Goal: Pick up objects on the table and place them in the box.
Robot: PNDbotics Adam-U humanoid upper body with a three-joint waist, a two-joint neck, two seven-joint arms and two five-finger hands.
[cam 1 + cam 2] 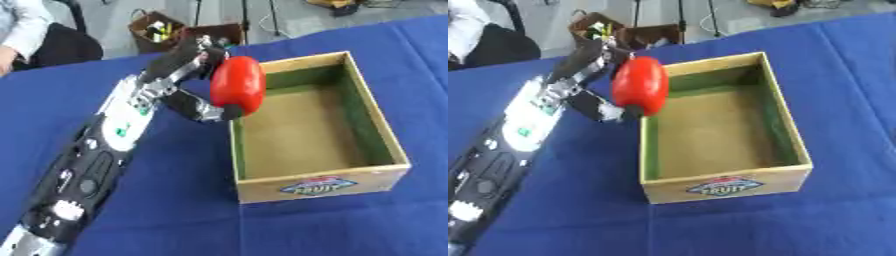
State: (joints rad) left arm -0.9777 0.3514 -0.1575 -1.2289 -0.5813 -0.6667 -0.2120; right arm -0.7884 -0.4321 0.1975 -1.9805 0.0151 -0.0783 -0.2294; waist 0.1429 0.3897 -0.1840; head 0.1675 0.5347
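Note:
A shiny red, rounded object [238, 84] hangs over the left wall of the wooden box [385, 131], held between the fingers and thumb of my left hand [188, 65]. The fingers curl over its far side and the thumb presses its near lower end. The box stands on the blue tablecloth with a green lining on its inner walls and a "fruit" label on its near side; its brown floor shows bare. My left arm stretches in from the lower left. My right hand shows in neither view.
The blue tablecloth [201, 200] covers the table around the box. Beyond the far edge a brown box [157, 30] of small items sits on the floor, and a seated person shows at the upper left.

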